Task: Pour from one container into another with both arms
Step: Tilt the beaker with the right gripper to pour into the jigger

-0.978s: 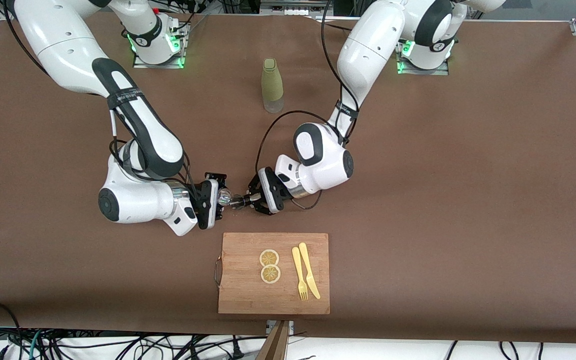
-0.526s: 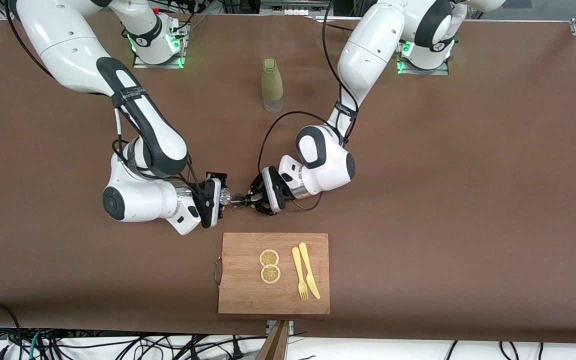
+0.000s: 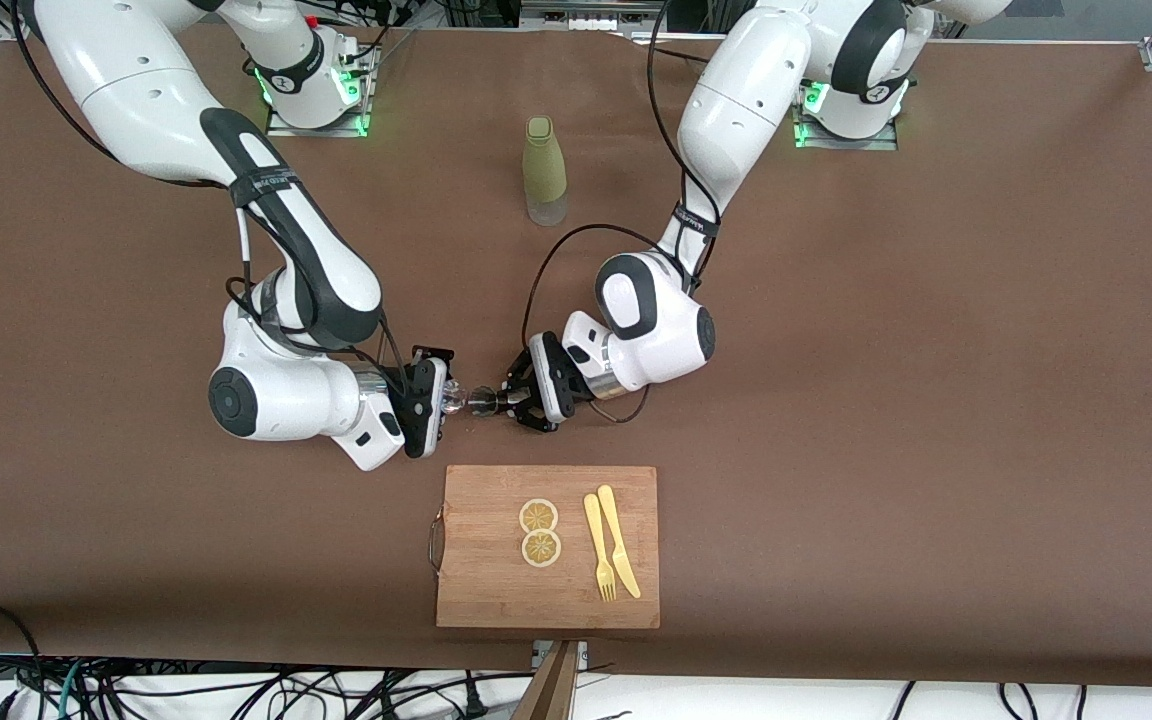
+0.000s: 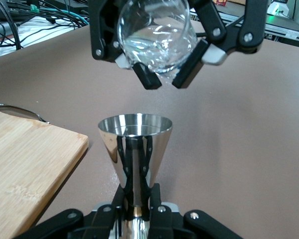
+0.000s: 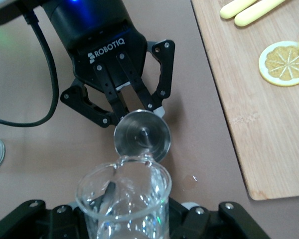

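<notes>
A clear glass beaker (image 3: pixel 450 397) with water in it is tipped on its side, and my right gripper (image 3: pixel 433 405) is shut on it. Its spout (image 5: pixel 134 160) hangs just over the rim of a steel jigger (image 3: pixel 482 400). My left gripper (image 3: pixel 511 400) is shut on the jigger's narrow waist and holds it at a slant above the table. In the left wrist view the jigger (image 4: pixel 134 144) rises from my left gripper (image 4: pixel 137 199), with the beaker (image 4: pixel 157 37) above its mouth. In the right wrist view the beaker (image 5: pixel 124 199) sits in my right gripper (image 5: pixel 127 219) over the jigger (image 5: pixel 142 136).
A wooden cutting board (image 3: pixel 481 590) lies nearer the front camera than both grippers, carrying two lemon slices (image 3: pixel 539 532), a yellow fork (image 3: pixel 596 545) and a knife (image 3: pixel 620 545). A green bottle (image 3: pixel 544 170) stands between the arm bases. A small wet spot (image 5: pixel 189 181) marks the table below the jigger.
Both arms have shifted a little toward the left arm's end of the table. The beaker and jigger stay mouth to mouth, both still gripped.
</notes>
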